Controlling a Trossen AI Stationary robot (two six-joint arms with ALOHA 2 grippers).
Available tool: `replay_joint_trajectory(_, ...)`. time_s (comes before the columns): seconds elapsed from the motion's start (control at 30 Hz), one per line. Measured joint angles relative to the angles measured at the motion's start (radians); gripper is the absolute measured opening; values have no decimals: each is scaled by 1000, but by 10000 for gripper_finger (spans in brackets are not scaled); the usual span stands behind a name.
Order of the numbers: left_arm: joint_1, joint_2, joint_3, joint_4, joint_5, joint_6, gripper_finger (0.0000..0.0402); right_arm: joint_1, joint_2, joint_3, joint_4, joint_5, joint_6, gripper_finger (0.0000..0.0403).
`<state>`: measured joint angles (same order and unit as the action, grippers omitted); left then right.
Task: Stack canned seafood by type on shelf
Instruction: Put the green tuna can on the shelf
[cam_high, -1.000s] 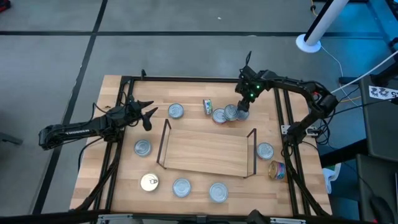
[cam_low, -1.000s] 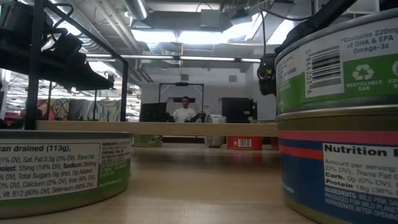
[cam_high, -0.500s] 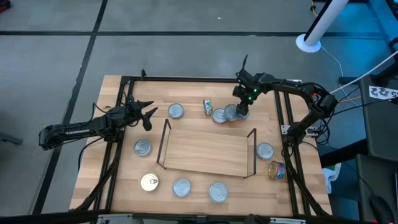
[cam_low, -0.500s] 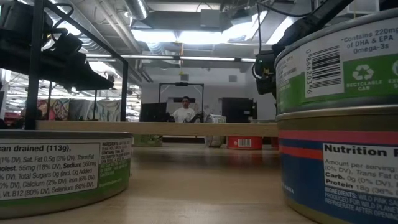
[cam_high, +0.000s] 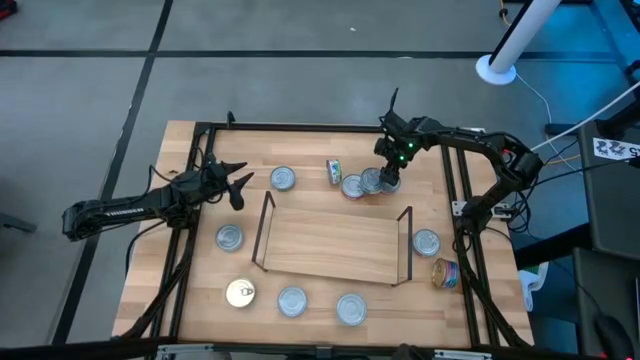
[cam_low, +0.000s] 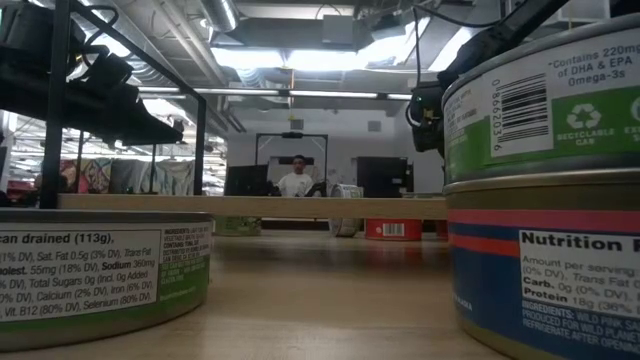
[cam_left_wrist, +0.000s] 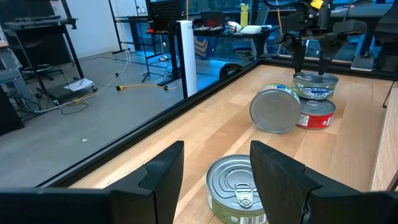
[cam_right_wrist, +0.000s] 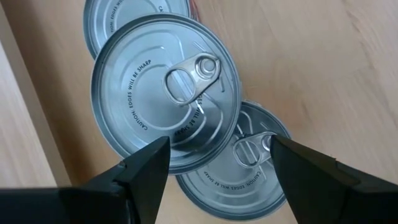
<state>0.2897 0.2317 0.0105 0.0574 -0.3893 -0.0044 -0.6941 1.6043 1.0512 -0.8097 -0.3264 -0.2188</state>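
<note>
Light-wood tabletop: low shelf w/ black wire ends at centre, bare. Flat round silver-topped tins clustered just behind it, lids embossed "CAUTION: EDGES WILL BE SHARP". Right gripper above cluster, fingers spread, nothing held; unchanged vs. half a second ago. Left gripper released, near lone tin.

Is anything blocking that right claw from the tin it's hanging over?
Nothing visible. The right gripper hangs open straight above the top tin, which rests on two other tins behind the shelf. Its fingers straddle the lid with only air between.
</note>
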Motion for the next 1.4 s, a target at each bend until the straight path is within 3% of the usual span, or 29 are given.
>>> replay_joint_trajectory(0.33, 0, 0, 0, 0, 0, 0, 180, 0, 0, 0, 0, 3, 0, 270)
replay_joint_trajectory(0.77, 0, 0, 0, 0, 0, 0, 180, 0, 17, 3, 0, 9, 7, 189)
replay_joint_trajectory(1.0, 0, 0, 0, 0, 0, 0, 180, -1, 69, 5, 15, -65, 28, 166)
replay_joint_trajectory(1.4, 0, 0, 0, 0, 0, 0, 180, 0, 74, 39, 26, -94, 28, 37)
